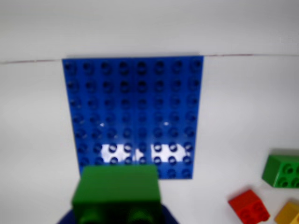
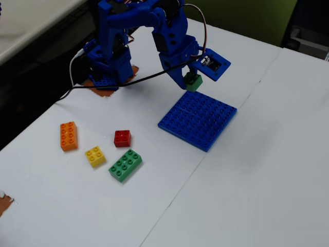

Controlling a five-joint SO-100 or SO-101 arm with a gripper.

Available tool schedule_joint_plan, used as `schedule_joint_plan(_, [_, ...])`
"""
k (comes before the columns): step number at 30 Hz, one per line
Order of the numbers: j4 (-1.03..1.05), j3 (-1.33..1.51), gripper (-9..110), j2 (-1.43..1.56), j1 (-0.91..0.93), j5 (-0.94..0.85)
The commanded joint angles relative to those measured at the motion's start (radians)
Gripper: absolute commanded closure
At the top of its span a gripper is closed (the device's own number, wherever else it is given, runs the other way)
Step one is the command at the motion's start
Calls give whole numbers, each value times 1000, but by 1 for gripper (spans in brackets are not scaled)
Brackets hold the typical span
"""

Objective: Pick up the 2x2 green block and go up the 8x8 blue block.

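White bench: my gripper [image 2: 192, 82] clamps the small, light, rigid green plastic four-stud brick [image 2: 193, 81] by its smooth sides, above the flat blue studded plate's [image 2: 198, 119] far corner.

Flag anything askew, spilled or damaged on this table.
Nothing stands out. The blue plate lies flat and bare, the loose bricks sit upright and apart, and the gripper holds the small green brick above the plate's far corner.

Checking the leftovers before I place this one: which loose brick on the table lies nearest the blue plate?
The red brick. In the fixed view it lies closest to the 8x8 blue block; the long green brick, yellow brick and orange brick lie farther away.
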Motion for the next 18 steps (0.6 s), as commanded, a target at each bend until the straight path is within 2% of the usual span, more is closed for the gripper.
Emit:
schedule_joint_plan(1, [8, -6, 101, 54, -18, 8])
schedule_joint_plan(18, [8, -6, 101, 54, -32, 32])
